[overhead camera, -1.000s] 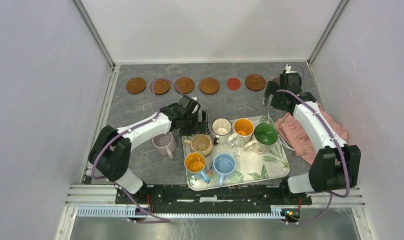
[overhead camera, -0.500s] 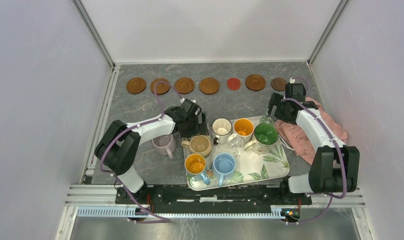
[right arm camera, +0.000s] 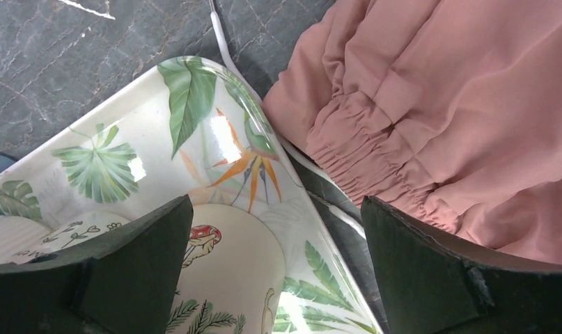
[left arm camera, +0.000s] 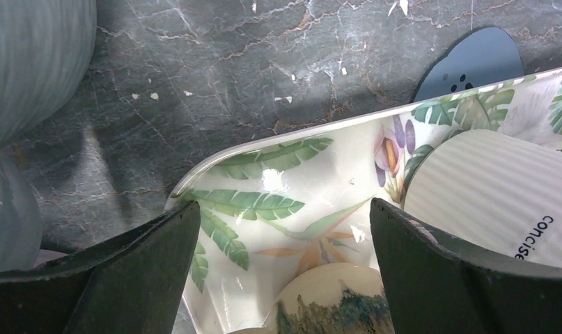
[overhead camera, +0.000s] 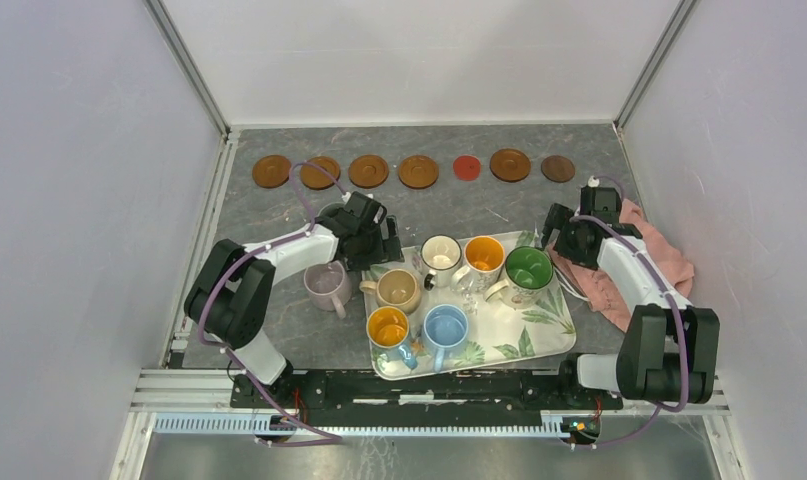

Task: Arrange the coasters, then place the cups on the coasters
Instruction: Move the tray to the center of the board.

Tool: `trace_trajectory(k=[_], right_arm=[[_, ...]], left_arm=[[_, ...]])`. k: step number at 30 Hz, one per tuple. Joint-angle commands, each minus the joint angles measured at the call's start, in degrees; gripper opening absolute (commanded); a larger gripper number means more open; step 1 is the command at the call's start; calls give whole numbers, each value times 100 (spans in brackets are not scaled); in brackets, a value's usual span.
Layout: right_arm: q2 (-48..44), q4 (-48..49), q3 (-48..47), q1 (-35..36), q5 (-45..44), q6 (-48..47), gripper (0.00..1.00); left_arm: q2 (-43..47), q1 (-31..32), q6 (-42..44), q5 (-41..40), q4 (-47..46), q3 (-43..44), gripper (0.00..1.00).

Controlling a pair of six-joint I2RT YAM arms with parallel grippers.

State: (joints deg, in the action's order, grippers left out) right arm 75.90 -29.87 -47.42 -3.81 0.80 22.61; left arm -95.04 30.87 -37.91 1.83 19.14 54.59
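Note:
Seven coasters lie in a row along the back: brown wooden ones from the left end (overhead camera: 271, 171) to the right (overhead camera: 510, 165), a small red one (overhead camera: 466, 167) and a dark brown one (overhead camera: 557, 168). A grey-blue coaster (left arm camera: 473, 62) pokes out from under the tray's far edge. Six cups stand on the leaf-print tray (overhead camera: 529, 320): cream (overhead camera: 442, 254), orange-inside (overhead camera: 484, 255), green-inside floral (overhead camera: 530, 268), blue with orange inside (overhead camera: 390, 327), light blue (overhead camera: 446, 327), tan. The tan cup (overhead camera: 400, 289) sits at the tray's left rim, the pale pink cup (overhead camera: 327, 285) on the table. My left gripper (overhead camera: 384, 245) (left arm camera: 281, 209) hangs open over the tray's far left corner. Open too, my right gripper (overhead camera: 564, 235) (right arm camera: 276, 202) is above the tray's far right corner.
A crumpled pink cloth (overhead camera: 659, 265) (right arm camera: 459, 104) lies right of the tray, with a white cord (right arm camera: 225, 49) at its edge. A grey ribbed cup (left arm camera: 27, 62) stands just left of my left gripper. Grey walls close in the table on three sides.
My right gripper has drawn back from the dark brown coaster at the rear to the tray's far right corner, baring that coaster. The left gripper has shifted slightly left.

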Motion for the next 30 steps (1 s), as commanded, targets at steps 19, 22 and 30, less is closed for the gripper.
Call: trace_trajectory(k=[19, 22, 30], right_arm=[[-1053, 170, 1660, 270, 564, -259, 61], [-907, 304, 1726, 634, 581, -131, 52], [-511, 505, 1558, 1636, 683, 248, 29]], left_arm=[[-623, -926, 483, -658, 803, 96, 100], [-676, -1040, 520, -651, 823, 162, 100], [-797, -1336, 576, -646, 893, 324, 100]])
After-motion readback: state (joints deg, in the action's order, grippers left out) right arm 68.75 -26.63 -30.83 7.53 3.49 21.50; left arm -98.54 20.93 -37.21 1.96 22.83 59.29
